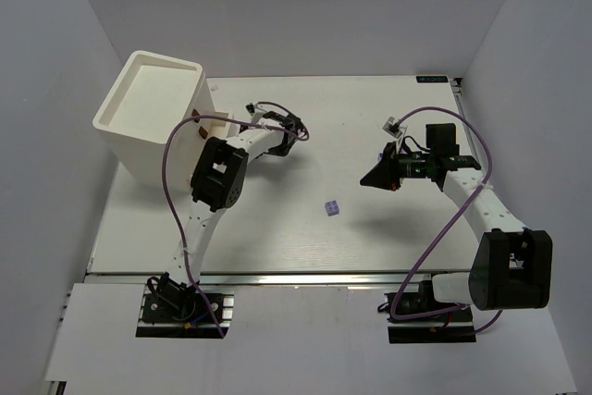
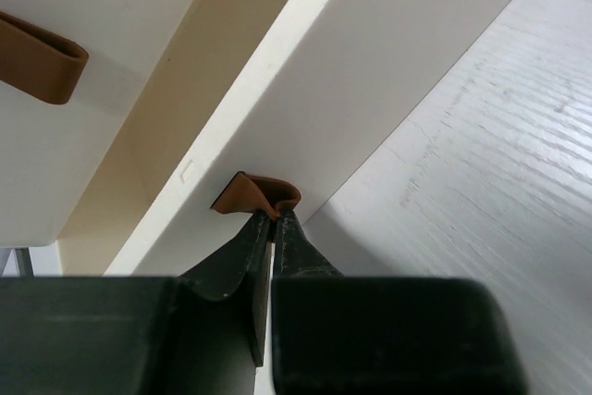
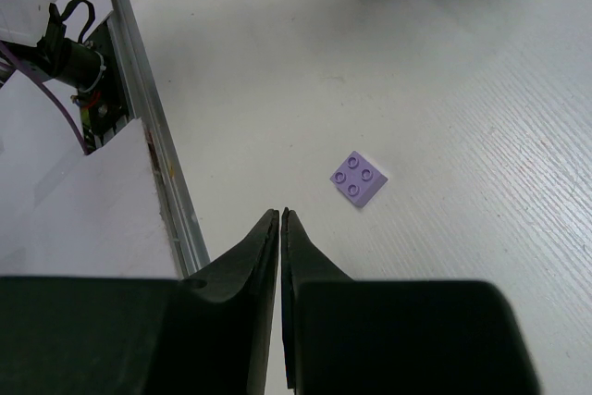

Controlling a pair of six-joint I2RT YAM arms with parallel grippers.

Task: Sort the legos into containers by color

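One lavender lego (image 1: pixel 331 208) lies on the white table between the arms; the right wrist view shows its four studs (image 3: pixel 359 178). No green legos show. The tall cream-white box (image 1: pixel 157 117) stands at the back left. My left gripper (image 2: pixel 276 216) is shut on the brown knob (image 2: pixel 254 194) of a drawer (image 2: pixel 370 62) at the box's right side. A second brown knob (image 2: pixel 37 57) shows on the drawer above. My right gripper (image 3: pixel 280 215) is shut and empty, held above the table to the right of the lavender lego (image 1: pixel 375 178).
The metal rail at the table's near edge (image 3: pixel 153 136) and the left arm's base with cables (image 3: pixel 74 62) show in the right wrist view. White walls enclose the table on three sides.
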